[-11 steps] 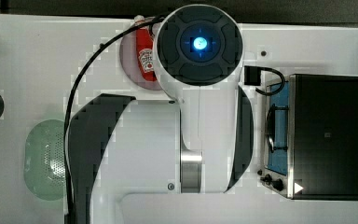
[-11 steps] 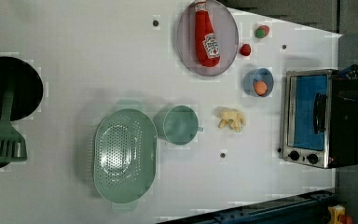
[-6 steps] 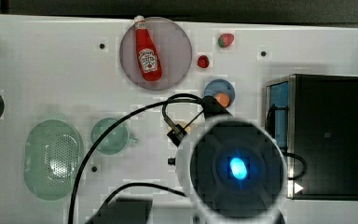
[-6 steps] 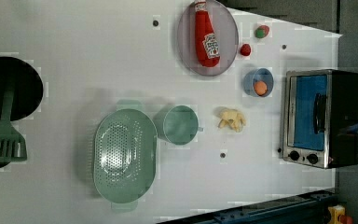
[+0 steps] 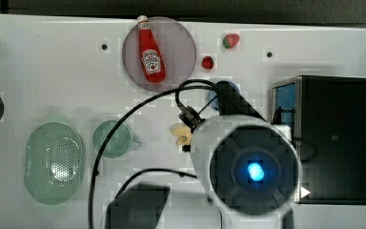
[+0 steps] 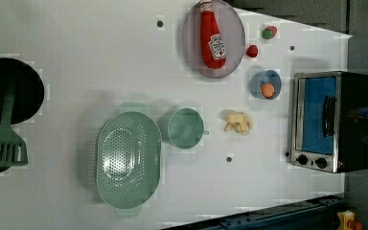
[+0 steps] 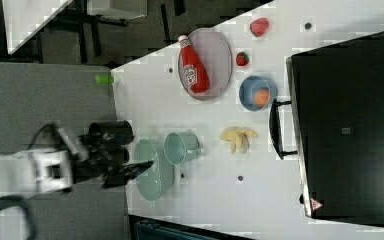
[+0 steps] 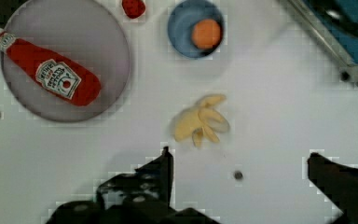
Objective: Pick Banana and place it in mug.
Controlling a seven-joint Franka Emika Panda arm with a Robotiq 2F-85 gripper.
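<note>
End effector (image 8: 237, 163) wide apart in wrist view, holding nothing, w/ dark fingers (image 8: 161, 170) seen above white bench (image 8: 270, 116). Banana (image 8: 200, 123) lies loose on bench betw. and far below the fingertips, not touched.

In left view: banana (image 6: 238, 122) flat on bench (image 6: 76, 48), just beside mug (image 6: 186, 127) on the left view's right, apart from it. Mug upright, teal-green, small handle twd banana. Perforated pale green basket (image 6: 128, 160) close beside mug on the left view's left. Blue dish (image 6: 265, 84) w/ orange ball (image 6: 268, 90) inside, above banana in the left view, near toaster oven (image 6: 328, 122). Ketchup bottle (image 6: 212, 36) lying on grey plate (image 6: 235, 38) twd top of left view; two strawberries (image 6: 252, 51) on bench betw. plate and far edge. Dark pot (image 6: 9, 91) and green spatula (image 6: 2, 151) at the left view's left.

In top view: arm's round body (image 5: 248, 167) w/ blue light covers part of banana (image 5: 181, 133); mug (image 5: 112, 139) well clear of arm, at the top view's left.

In right view: arm (image 7: 55, 165) off bench edge, beside basket (image 7: 155, 170); banana (image 7: 237, 137) betw. mug (image 7: 180, 147) and oven (image 7: 350, 125).
</note>
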